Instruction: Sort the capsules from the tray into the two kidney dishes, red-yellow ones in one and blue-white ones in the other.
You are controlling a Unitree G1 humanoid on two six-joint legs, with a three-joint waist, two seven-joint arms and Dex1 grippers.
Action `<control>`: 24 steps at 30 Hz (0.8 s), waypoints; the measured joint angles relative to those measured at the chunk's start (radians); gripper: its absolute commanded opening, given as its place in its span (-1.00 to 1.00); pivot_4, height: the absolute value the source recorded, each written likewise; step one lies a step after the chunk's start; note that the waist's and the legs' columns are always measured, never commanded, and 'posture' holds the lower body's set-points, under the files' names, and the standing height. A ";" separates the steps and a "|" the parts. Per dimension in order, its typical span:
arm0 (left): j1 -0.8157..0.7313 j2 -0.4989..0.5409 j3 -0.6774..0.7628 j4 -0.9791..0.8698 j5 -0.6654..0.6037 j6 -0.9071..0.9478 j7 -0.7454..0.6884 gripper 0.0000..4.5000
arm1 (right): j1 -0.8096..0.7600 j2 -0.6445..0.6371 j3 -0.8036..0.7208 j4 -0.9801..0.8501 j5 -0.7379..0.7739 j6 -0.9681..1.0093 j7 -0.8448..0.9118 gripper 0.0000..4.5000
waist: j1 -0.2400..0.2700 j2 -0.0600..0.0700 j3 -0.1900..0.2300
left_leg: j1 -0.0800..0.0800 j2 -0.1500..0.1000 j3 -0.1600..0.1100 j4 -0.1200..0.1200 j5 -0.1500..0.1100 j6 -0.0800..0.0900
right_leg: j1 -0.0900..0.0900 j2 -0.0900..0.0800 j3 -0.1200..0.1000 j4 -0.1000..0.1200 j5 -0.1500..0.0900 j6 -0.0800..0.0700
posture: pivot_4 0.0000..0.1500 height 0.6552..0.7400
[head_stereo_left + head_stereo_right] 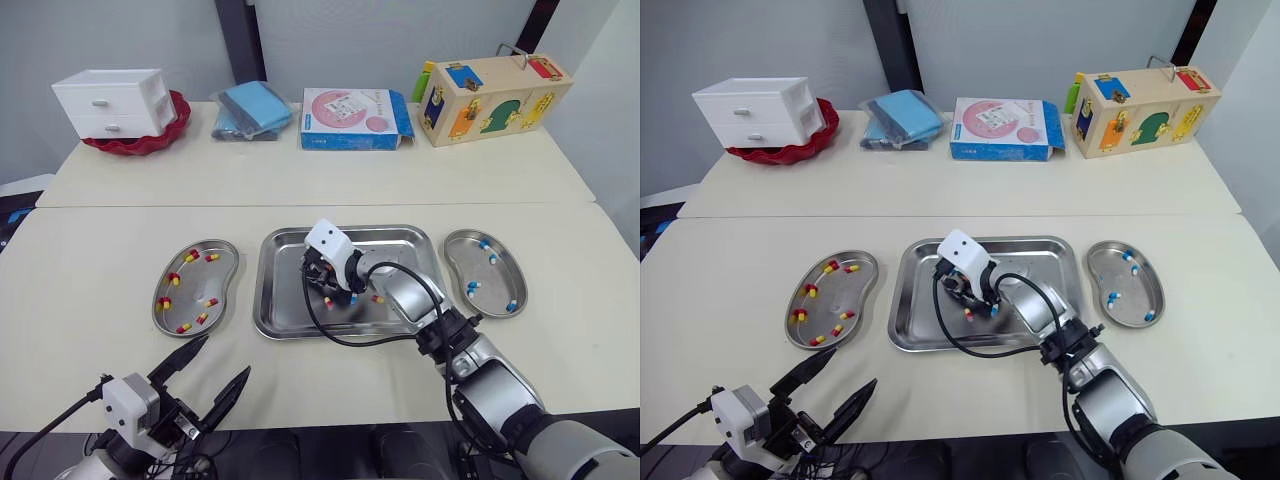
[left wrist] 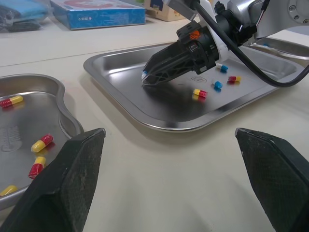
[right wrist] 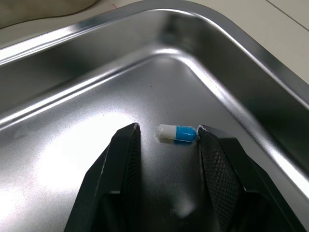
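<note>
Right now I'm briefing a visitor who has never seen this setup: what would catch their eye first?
The right gripper reaches down into the steel tray, its jaws open on either side of a blue-white capsule. Flanking the tray, the left kidney dish holds red-yellow capsules and the right kidney dish holds blue-white ones. A few loose capsules lie in the tray.

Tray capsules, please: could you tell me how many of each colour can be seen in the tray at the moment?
Blue-white capsules: 3 (one lies between the fingers of the right gripper)
Red-yellow capsules: 2
Total visible in the tray: 5
</note>
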 measured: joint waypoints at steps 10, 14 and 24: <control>0.001 0.003 0.000 0.000 0.000 0.000 0.001 1.00 | -0.006 0.019 -0.020 0.031 -0.012 -0.019 -0.009 -0.66 | -0.001 0.000 0.000 | 0.000 0.000 0.000 0.000 0.000 0.000 | 0.000 0.000 0.000 0.000 0.000 0.000 | 1.00 1.00; 0.001 0.005 0.000 0.000 -0.001 0.000 0.001 1.00 | -0.006 0.021 -0.020 0.031 -0.020 -0.020 -0.006 -0.71 | -0.001 0.000 0.000 | 0.000 0.000 0.000 0.000 0.000 0.000 | 0.000 0.000 0.000 0.000 0.000 0.000 | 1.00 1.00; 0.002 0.022 0.000 0.000 -0.005 -0.002 -0.018 1.00 | 0.034 0.003 -0.020 -0.026 -0.013 -0.037 0.044 -0.71 | 0.000 0.001 0.000 | -0.001 0.000 0.000 0.000 0.000 0.000 | -0.001 0.000 0.000 0.000 0.000 0.000 | 1.00 1.00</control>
